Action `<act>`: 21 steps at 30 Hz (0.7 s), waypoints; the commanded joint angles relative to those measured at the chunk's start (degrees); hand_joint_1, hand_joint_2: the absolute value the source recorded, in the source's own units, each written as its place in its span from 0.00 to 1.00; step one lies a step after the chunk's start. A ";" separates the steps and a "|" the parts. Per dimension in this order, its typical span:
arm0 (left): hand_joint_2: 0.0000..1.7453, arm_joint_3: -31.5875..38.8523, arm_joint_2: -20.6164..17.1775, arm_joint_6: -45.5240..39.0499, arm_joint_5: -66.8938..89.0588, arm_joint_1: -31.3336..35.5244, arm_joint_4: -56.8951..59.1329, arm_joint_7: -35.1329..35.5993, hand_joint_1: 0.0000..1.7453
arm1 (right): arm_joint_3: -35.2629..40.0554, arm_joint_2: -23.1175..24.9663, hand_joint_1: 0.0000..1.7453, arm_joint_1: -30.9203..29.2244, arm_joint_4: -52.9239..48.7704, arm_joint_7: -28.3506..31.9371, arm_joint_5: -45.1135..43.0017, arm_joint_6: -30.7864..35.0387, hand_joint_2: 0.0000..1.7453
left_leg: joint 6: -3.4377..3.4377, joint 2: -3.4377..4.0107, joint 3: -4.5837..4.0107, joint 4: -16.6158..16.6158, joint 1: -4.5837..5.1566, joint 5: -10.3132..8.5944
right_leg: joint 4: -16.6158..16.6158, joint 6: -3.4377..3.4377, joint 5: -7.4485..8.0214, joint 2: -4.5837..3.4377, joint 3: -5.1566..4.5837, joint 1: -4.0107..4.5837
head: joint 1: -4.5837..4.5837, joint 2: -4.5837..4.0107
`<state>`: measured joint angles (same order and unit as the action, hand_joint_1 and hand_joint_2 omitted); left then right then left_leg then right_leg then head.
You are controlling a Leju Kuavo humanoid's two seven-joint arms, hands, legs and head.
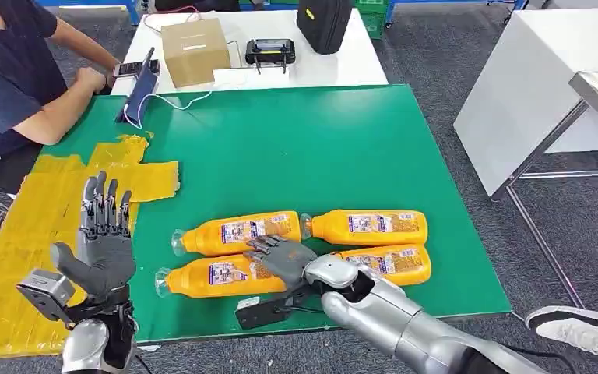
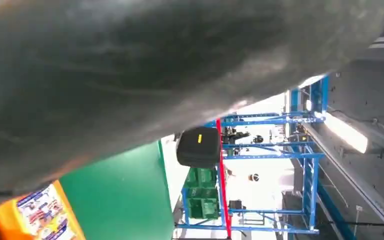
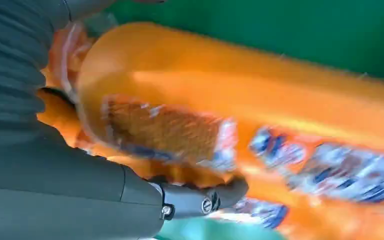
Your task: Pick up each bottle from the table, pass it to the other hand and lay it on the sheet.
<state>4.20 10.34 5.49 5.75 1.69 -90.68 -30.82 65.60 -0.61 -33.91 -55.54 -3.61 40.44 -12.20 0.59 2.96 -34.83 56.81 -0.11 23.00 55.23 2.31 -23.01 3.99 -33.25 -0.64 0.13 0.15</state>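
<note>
Four orange bottles lie on their sides on the green table (image 1: 296,140), close together in two rows near the robot's edge. The right hand (image 1: 280,255) rests on the front left bottle (image 1: 210,277), just where it meets the back left bottle (image 1: 237,232). The back right bottle (image 1: 366,225) and the front right bottle (image 1: 393,262) lie beside them. The bottles look full of juice, so they are probably a bit heavy, and the smooth plastic may be slippery and may roll. The best place to hold one seems to be around the middle, over the label. The left hand (image 1: 103,234) is up over the yellow sheet (image 1: 23,234) with its fingers spread apart and nothing in it, ready to take a bottle. The head view shows the whole table and a person (image 1: 15,78) sitting at the far left corner. The right wrist view shows an orange bottle (image 3: 240,125) very close against the hand, but it is blurry, so I cannot tell if the fingers have closed around it. The left wrist view shows a black case (image 2: 198,146) far off.
</note>
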 commanded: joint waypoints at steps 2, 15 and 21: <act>0.00 -1.54 -1.05 -0.61 -1.13 3.48 5.49 1.09 0.00 | 10.03 2.00 0.00 1.19 11.31 -0.50 0.50 0.29 1.00 | -0.06 -0.51 0.13 -0.16 -0.05 -0.07 | -0.13 -0.08 -0.04 -0.01 0.18 -0.01 | -0.04 0.00; 0.00 -4.01 -0.84 -1.40 -2.79 8.09 9.38 3.16 0.00 | 10.18 8.35 1.00 5.54 25.95 -3.04 4.71 5.70 1.00 | -0.41 0.25 1.06 -0.14 -0.26 0.46 | -0.13 -0.43 -0.37 -0.47 0.39 0.13 | 0.00 0.00; 0.00 -3.66 -1.21 -1.64 -3.19 8.08 9.45 3.29 0.00 | 7.11 8.94 1.00 4.23 26.90 -1.93 3.33 6.42 1.00 | -0.54 0.84 1.34 -0.21 -0.57 0.91 | -0.13 -0.77 -0.35 -1.20 0.60 0.39 | -0.02 0.00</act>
<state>1.99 10.16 4.13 2.99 6.96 -86.60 -27.95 72.56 7.19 -34.01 -40.13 -5.60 44.02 -5.75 0.00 4.52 -32.59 56.74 -0.72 24.47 55.19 1.57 -23.75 2.60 -31.93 -0.25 0.11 0.15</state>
